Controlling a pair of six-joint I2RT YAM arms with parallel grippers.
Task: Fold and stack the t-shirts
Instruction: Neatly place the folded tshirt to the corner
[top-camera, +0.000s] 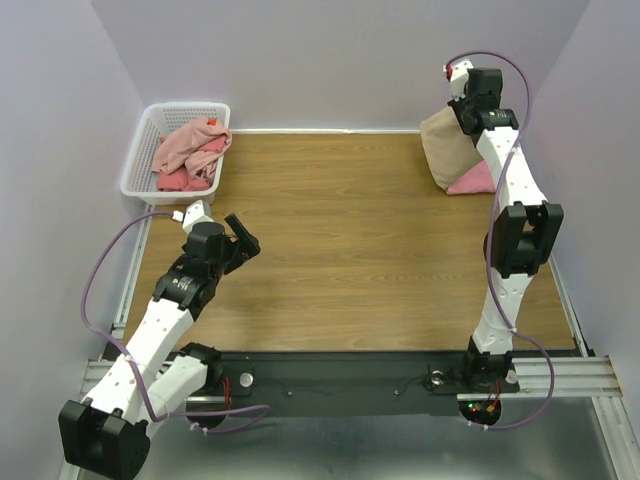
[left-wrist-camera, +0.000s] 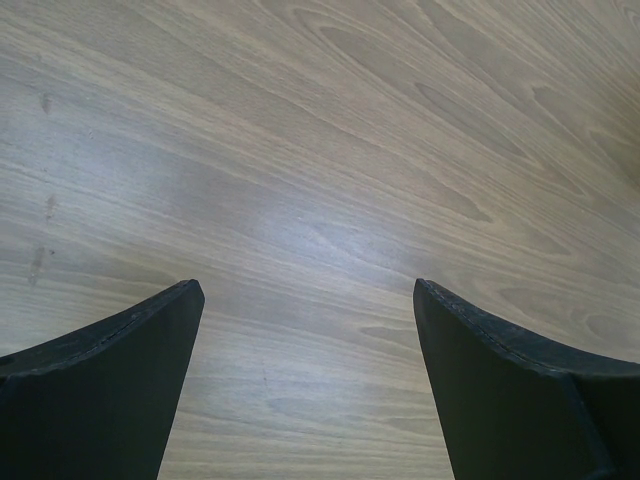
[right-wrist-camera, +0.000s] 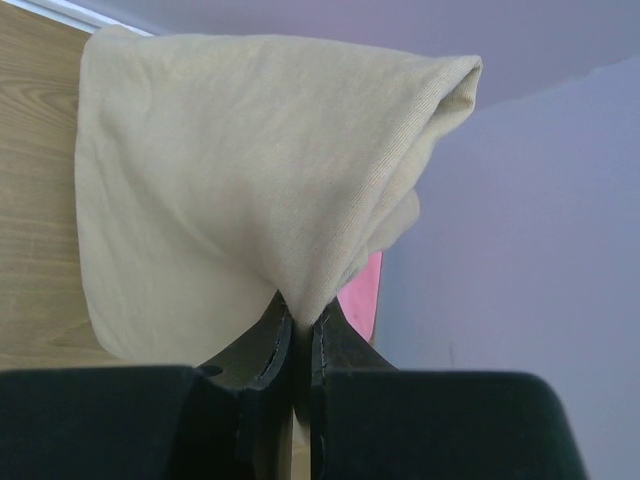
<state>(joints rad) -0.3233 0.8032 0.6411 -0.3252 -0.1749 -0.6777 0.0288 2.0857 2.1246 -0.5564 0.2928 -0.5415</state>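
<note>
Wooden table (top-camera: 350, 250) holds basket (top-camera: 139, 152) (far left) and salmon-pink t-shirt (top-camera: 473, 184).

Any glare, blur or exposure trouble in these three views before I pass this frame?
Top view: even light, soft shadows, table and basket sharp. Left wrist view: a pale sheen washes out the wood grain ahead of the open left gripper. Right wrist view: the knit of the beige shirt is crisp; the right gripper shut on it is dark, with little detail.

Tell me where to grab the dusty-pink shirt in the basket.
Probably pinch the raised fold of the dusty-pink shirt near the basket's table-side rim, coming straight down from above: it lies crumpled atop the red shirt, and the walls block side approaches.
</note>
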